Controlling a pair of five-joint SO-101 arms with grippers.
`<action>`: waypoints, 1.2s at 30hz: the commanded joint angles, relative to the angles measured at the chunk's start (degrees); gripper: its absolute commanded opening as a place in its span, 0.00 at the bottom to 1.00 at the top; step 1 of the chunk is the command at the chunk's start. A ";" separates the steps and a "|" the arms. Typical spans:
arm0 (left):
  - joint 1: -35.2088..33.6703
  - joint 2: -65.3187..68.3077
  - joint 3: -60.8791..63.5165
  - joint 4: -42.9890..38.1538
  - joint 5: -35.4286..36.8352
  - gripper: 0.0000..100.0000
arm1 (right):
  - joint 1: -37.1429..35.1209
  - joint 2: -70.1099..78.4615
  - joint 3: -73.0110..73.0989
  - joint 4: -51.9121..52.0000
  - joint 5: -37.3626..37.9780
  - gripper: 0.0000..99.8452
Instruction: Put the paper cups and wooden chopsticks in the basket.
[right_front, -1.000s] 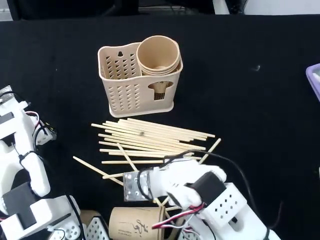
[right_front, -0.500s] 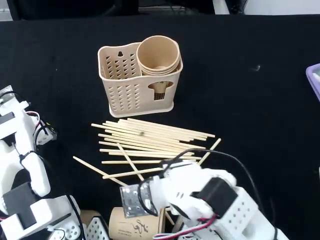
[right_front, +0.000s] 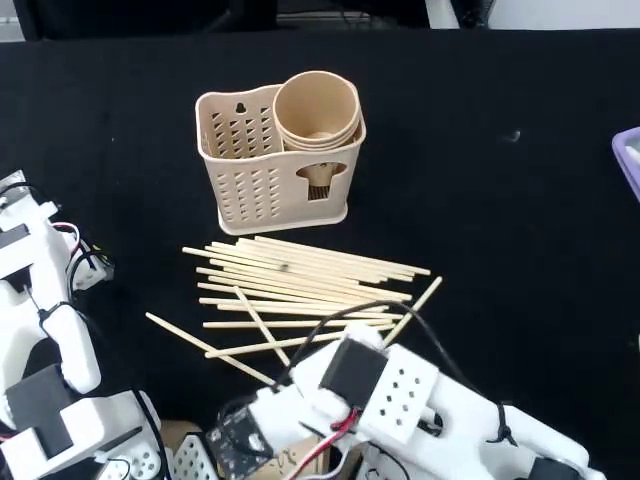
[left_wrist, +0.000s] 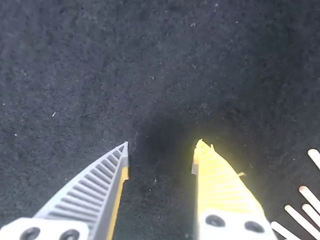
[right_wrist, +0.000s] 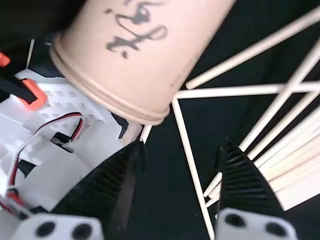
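At the near table edge, the right arm (right_front: 400, 400) hides most of a paper cup (right_wrist: 145, 50) lying on its side. The right gripper (right_wrist: 180, 150) is spread just beside the cup's rim, over loose chopsticks (right_front: 300, 285). The left gripper (left_wrist: 160, 147), also spread, hangs over bare black cloth (left_wrist: 150, 60). Farther back, the basket (right_front: 250, 190) holds stacked cups (right_front: 316, 105).

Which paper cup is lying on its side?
The printed cup beside the right claw, tipped over next to the chopsticks; the other cups stand stacked upright in the basket.
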 joint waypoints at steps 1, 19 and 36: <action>-5.85 -2.20 -2.51 -0.62 1.32 0.21 | -1.32 0.48 -2.77 0.88 0.62 0.24; -11.65 -2.02 -6.11 1.93 7.74 0.21 | -12.92 0.92 -2.33 0.00 -0.35 0.24; -11.65 -2.29 -6.11 2.02 7.82 0.21 | -11.25 0.48 2.15 -10.90 -11.43 0.17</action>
